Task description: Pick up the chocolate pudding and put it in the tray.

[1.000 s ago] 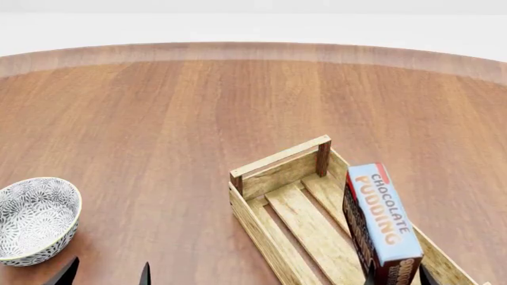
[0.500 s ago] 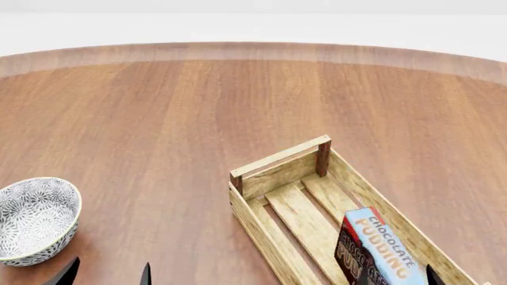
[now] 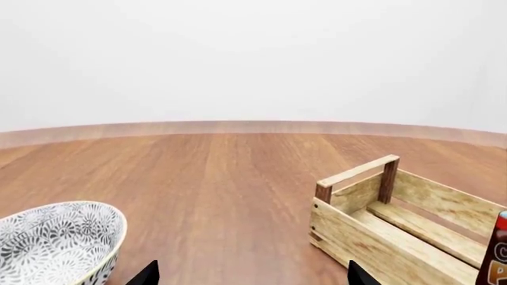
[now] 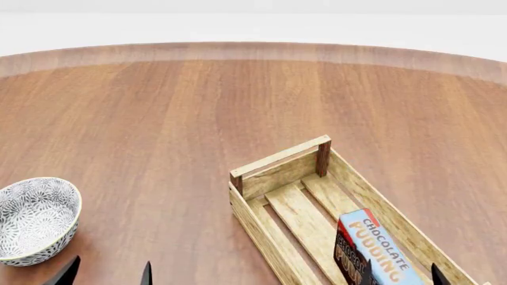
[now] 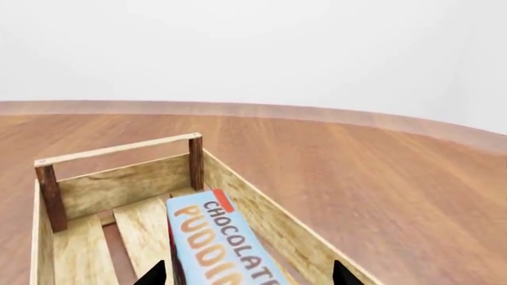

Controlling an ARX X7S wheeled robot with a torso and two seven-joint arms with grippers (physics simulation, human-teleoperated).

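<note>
The chocolate pudding [image 4: 376, 249], a small carton with a light-blue top and orange lettering, lies inside the tray [image 4: 281, 155], a light-wood slatted crate at the front right. It leans toward the crate's right wall. My right gripper [image 4: 402, 276] is open, with a fingertip on each side of the carton and a gap beside it. In the right wrist view the pudding [image 5: 210, 237] sits between the spread tips of that gripper [image 5: 247, 274], inside the tray [image 5: 119, 148]. My left gripper [image 4: 107, 274] is open and empty over the table at the front left.
A grey-white patterned bowl [image 4: 35, 217] stands at the front left, close to my left gripper. It also shows in the left wrist view [image 3: 56, 237], with the crate [image 3: 357, 172] to its right. The round wooden table [image 4: 198, 101] extends far behind.
The pudding has gone down from above the crate into it. My right gripper's fingertips have spread apart around it. The left arm has not moved.
</note>
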